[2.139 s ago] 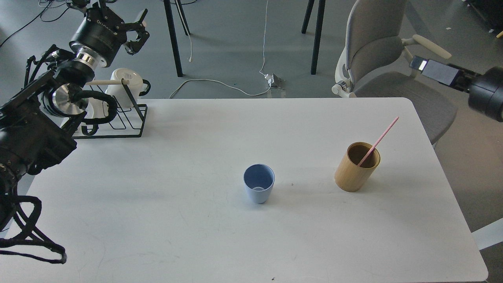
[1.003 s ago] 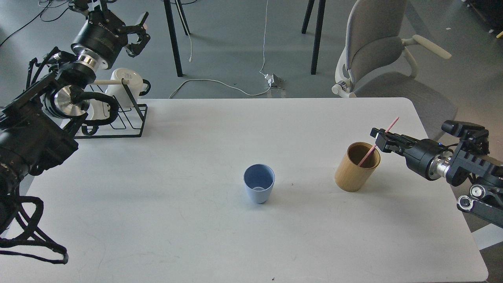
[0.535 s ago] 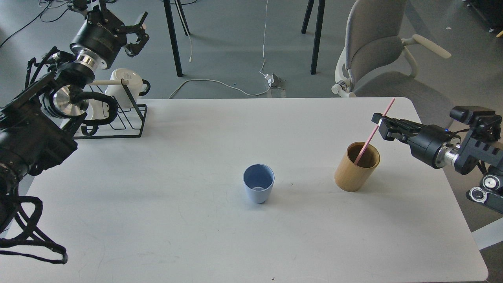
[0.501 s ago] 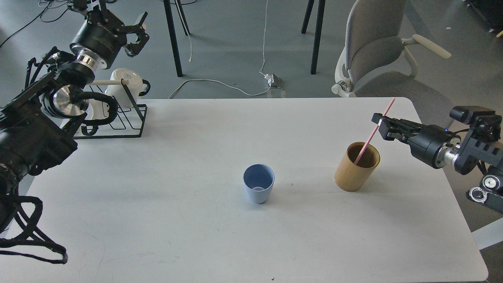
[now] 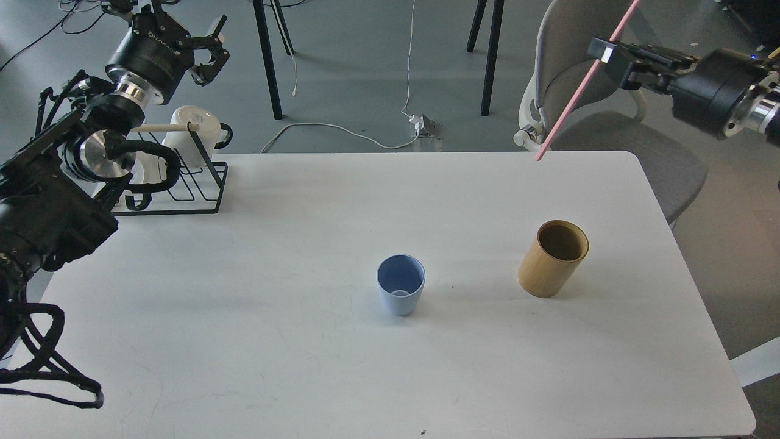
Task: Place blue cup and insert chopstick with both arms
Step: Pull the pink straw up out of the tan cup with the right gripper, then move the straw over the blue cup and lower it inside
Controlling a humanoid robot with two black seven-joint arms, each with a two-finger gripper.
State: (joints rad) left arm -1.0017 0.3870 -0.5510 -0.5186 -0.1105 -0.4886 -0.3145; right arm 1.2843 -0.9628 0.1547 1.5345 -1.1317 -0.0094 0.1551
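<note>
The light-blue cup [image 5: 400, 292] stands upright and empty at the middle of the white table [image 5: 304, 366]. My right gripper [image 5: 603, 52] is raised at the upper right, shut on the pink chopstick [image 5: 573, 100]. The stick hangs slanted in the air, with its lower tip above the table's far right edge and its top running out of view. My left gripper [image 5: 210, 42] is open and empty, held high at the far left above the mug rack.
An empty tan bamboo cylinder [image 5: 553, 258] stands to the right of the cup. A black wire mug rack [image 5: 183, 183] with a white mug [image 5: 195, 134] sits at the table's back left. A grey chair [image 5: 597, 91] stands behind the right edge.
My right gripper closed on the pink chopstick, lifted it fully out of the bamboo cylinder and rose up and back. The left arm barely moved.
</note>
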